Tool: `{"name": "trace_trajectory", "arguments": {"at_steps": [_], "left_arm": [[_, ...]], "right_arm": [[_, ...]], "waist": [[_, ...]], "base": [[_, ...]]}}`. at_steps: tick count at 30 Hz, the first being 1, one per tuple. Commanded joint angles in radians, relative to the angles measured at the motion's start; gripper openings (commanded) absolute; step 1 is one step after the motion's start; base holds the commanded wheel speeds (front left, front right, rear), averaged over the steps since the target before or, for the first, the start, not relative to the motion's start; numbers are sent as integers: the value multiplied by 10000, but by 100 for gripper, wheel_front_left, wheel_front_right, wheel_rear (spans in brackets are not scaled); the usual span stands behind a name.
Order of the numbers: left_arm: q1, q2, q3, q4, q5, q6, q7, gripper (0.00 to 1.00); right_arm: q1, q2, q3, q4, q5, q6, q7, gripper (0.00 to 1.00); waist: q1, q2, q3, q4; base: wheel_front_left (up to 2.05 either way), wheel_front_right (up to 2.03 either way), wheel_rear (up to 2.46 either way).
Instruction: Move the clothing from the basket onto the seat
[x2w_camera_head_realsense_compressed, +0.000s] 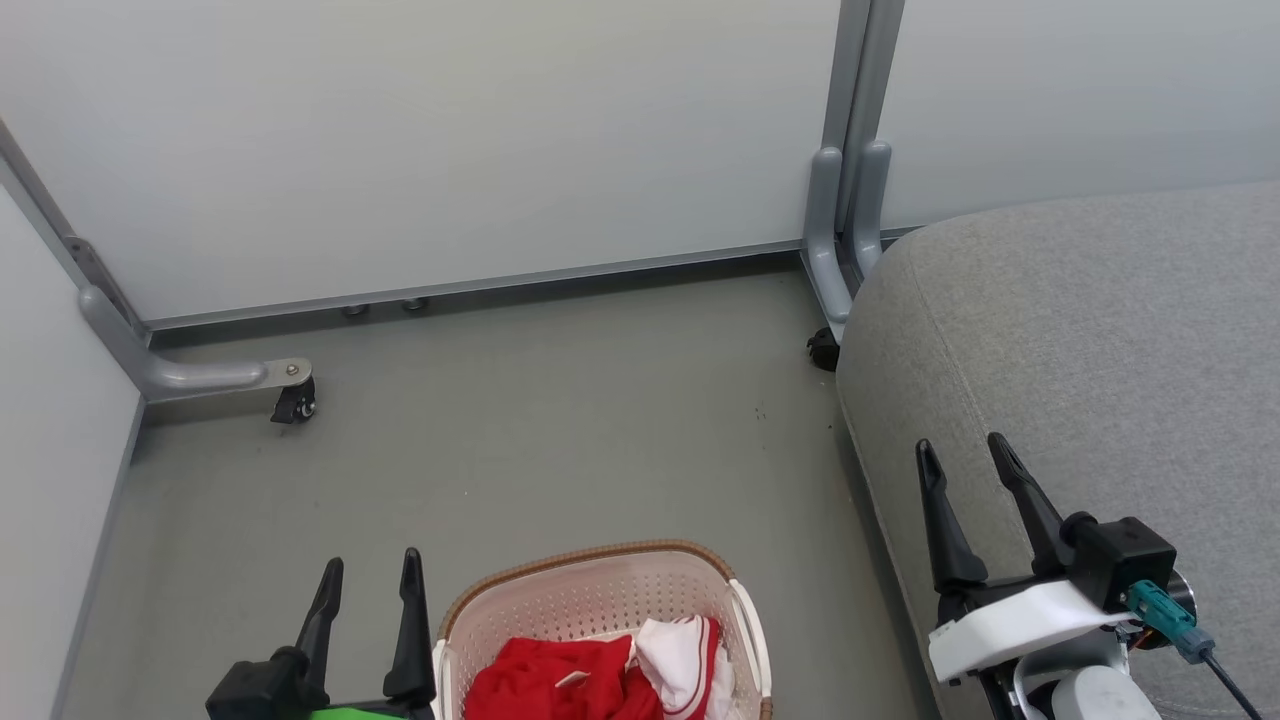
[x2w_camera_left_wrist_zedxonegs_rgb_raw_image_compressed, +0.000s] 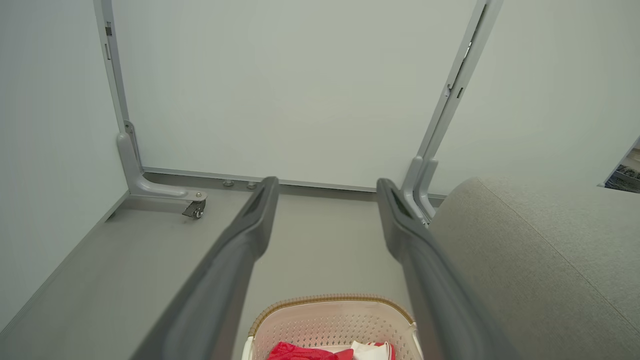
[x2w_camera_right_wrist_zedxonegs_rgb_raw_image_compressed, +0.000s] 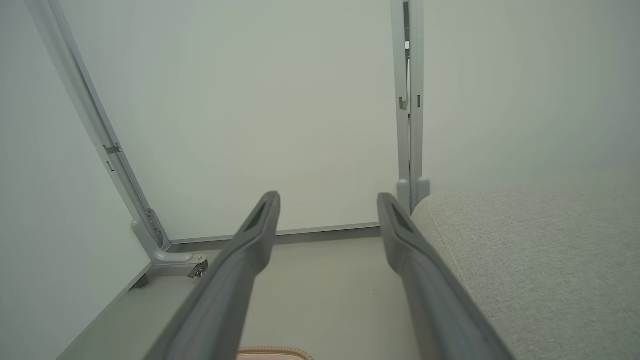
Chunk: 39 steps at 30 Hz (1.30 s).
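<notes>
Perforated plastic basket (x2w_camera_head_realsense_compressed: 600, 600), soft cloth clothing (x2w_camera_head_realsense_compressed: 560, 680), matt woven-fabric seat (x2w_camera_head_realsense_compressed: 1080, 330).

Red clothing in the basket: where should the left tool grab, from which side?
Probably pinch the humped red fold atop the clothing, coming straight down: the basket walls close off every side, and the open left tool sits beside it.

There was one basket (x2w_camera_head_realsense_compressed: 600, 575). The clothing (x2w_camera_head_realsense_compressed: 560, 680) in it formed one heap, in which two pieces could be told apart, one mostly red and one mostly white. There was one seat (x2w_camera_head_realsense_compressed: 1080, 330). Two pincers were counted, the left pincer (x2w_camera_head_realsense_compressed: 371, 560) and the right pincer (x2w_camera_head_realsense_compressed: 961, 444), each with two fingers. There were three panels (x2w_camera_head_realsense_compressed: 450, 130) and two casters (x2w_camera_head_realsense_compressed: 295, 405).
</notes>
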<state>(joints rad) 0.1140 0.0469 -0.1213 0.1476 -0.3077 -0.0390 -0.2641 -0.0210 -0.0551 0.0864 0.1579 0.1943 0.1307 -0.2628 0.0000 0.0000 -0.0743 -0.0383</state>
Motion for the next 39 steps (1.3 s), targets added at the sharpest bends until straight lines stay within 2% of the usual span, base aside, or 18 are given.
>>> {"name": "trace_trajectory", "arguments": {"at_steps": [1,6,26,33,39], "left_arm": [[138,62,84,134,-147,-58,-9,100],[34,61,240,400,-525,-177,-7,100],[-24,61,350,408,-445,-229,-9,100],[-160,61,132,871,44,179,-8,100],[-424,61,-289,1594,966,371,-8,100]], "right_arm": [[107,-6,67,68,228,1,-31,100],[20,-132,319,300,606,1,-31,100],[-54,-165,413,371,795,1,-31,100],[-204,-216,428,325,798,1,-31,100],[-301,-222,428,273,822,1,-31,100]], "waist": [[0,0,5,-2],[0,0,28,-10],[0,0,129,-44],[0,0,500,-233],[0,0,1126,-503]], "base": [[0,0,0],[0,0,0],[0,0,0],[0,0,0],[0,0,0]]}}
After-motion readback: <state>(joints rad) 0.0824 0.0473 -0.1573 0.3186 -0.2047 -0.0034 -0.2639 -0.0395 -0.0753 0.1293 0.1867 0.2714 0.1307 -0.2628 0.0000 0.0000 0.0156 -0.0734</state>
